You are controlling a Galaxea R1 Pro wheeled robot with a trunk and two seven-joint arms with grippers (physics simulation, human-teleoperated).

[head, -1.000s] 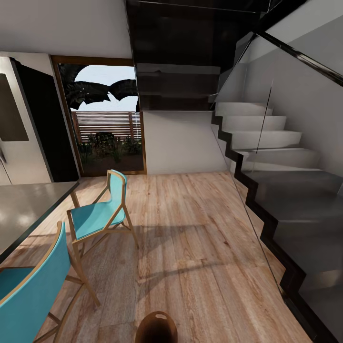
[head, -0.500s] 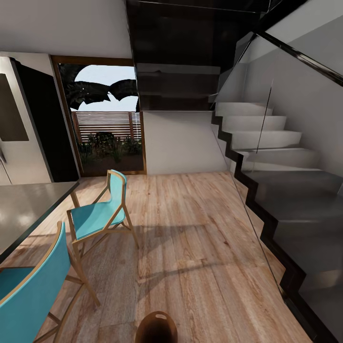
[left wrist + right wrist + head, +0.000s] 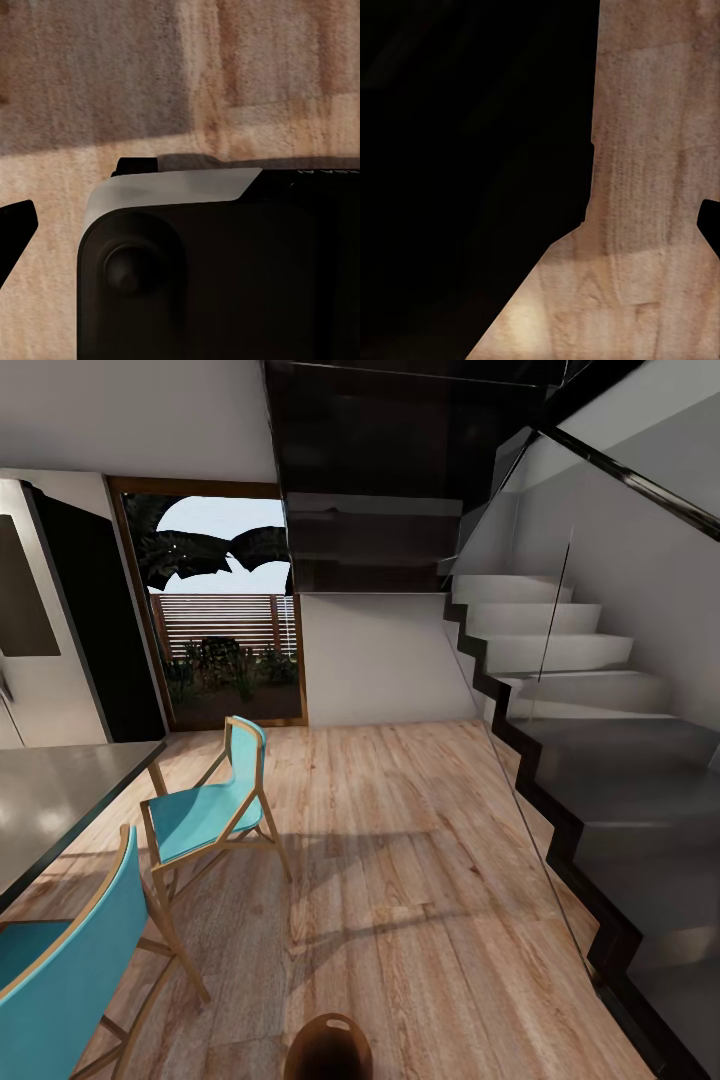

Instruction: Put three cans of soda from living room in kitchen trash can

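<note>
The tash can [image 3: 328,1052], brown and round with a slot handle cut-out near its rim, stands on the wood floor at the bottom edge of the head view, directly in front of me. The three can of soda are out of view. In the left wrist view one dark fingertip [image 3: 15,225] of my left gripper juts in beside my own black, grey-banded body [image 3: 210,262], over the floor. The right wrist view has a small dark fingertip [image 3: 709,225] at its edge, above floorboards. Neither view lets me see how the jaws stand.
A stainless fridge [image 3: 30,620] stands far left. A grey table [image 3: 50,800] and two blue wood-framed chairs [image 3: 205,810] [image 3: 60,970] fill the left side. Glass-railed stairs [image 3: 600,760] run along the right. Open wood floor [image 3: 400,860] leads to a glass door [image 3: 225,640].
</note>
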